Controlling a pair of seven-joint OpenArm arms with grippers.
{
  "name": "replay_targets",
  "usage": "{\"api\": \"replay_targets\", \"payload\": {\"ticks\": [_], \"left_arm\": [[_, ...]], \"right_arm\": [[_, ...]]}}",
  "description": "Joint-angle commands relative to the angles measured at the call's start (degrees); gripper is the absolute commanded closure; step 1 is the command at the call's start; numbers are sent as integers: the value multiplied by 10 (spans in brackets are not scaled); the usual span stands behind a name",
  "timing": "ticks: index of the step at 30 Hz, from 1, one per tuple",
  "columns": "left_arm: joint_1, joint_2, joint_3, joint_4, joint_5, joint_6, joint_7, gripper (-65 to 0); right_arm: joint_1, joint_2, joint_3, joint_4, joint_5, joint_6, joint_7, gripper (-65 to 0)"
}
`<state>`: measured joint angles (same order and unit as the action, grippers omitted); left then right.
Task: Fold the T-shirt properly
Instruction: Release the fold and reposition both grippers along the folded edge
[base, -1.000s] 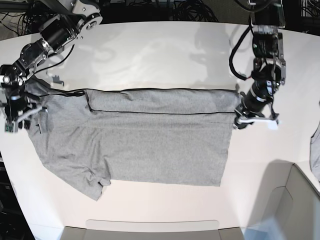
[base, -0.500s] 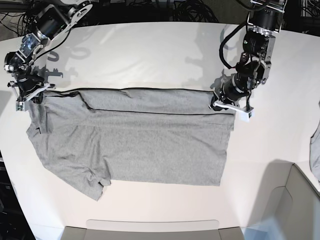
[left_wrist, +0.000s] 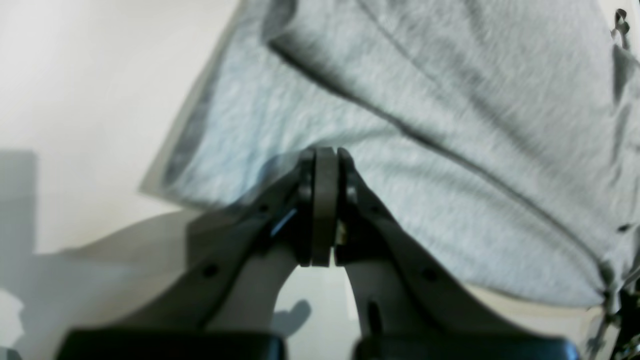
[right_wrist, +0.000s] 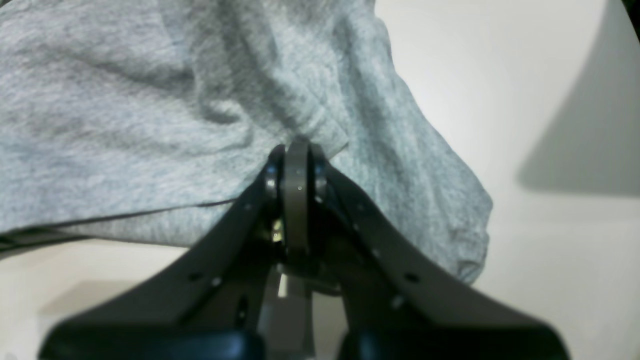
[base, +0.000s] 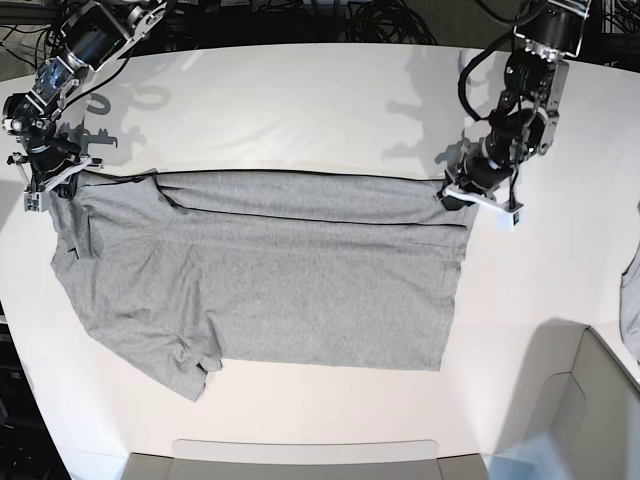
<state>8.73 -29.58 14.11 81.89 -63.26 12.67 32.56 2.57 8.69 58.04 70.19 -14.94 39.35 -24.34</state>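
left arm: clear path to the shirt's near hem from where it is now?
Probably not yet: the left gripper is shut on the T-shirt at its far corner. Nothing lies on the table between, so the way looks free once it lets go.

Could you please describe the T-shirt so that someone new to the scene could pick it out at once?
On the white table, the T-shirt lies spread across the middle, its far edge folded over into a band. Both grippers pinch that band's ends. It is plain heather grey, unlike the small grey cloth at the right edge.
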Motion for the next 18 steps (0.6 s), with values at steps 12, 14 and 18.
{"api": "replay_targets", "payload": {"ticks": [12,14,18], "left_arm": [[100,-28,-46,82,25,43,37,0],[123,-28,-78,98,24,43,41,0],[143,-28,-106,134,24,43,36,0]], "right_arm": [[-14,-6,0,45,-29,6,-38,-15],[-14,-6,-1,45,-29,6,-38,-15],[-14,-7,-1,45,-29,6,-38,-15]]}}
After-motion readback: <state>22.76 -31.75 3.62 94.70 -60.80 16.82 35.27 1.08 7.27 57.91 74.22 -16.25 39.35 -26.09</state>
